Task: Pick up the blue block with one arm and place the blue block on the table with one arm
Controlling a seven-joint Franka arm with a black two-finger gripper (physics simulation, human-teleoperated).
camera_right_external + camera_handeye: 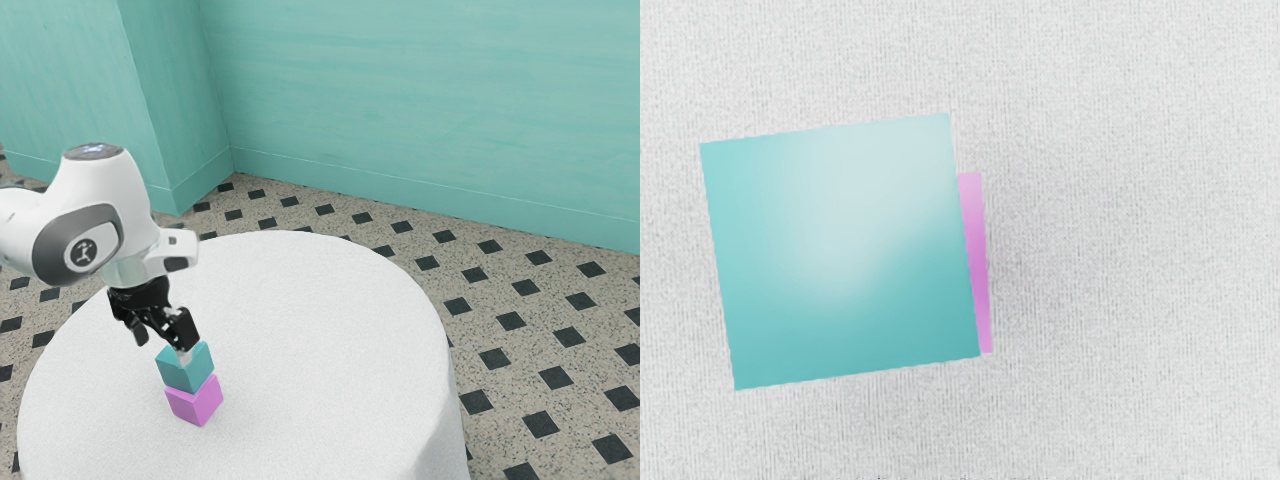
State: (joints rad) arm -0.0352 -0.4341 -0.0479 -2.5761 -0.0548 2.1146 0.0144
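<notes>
"Exterior view, gripper (163,341) state?"

"Open, fingers apart, right by the blue block (184,370)."

"Block's where?"

"Stacked on the pink block (194,403), which sits on the white table (320,350). Wrist view: blue top, pink strip peeking out past one edge."

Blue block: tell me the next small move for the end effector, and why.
Probably ease the end effector toward the exterior view's right, centring it over the blue block before lowering: its fingers stand apart, one off to that view's left of the block, the other overlapping its top. The pink block is underneath.
</notes>
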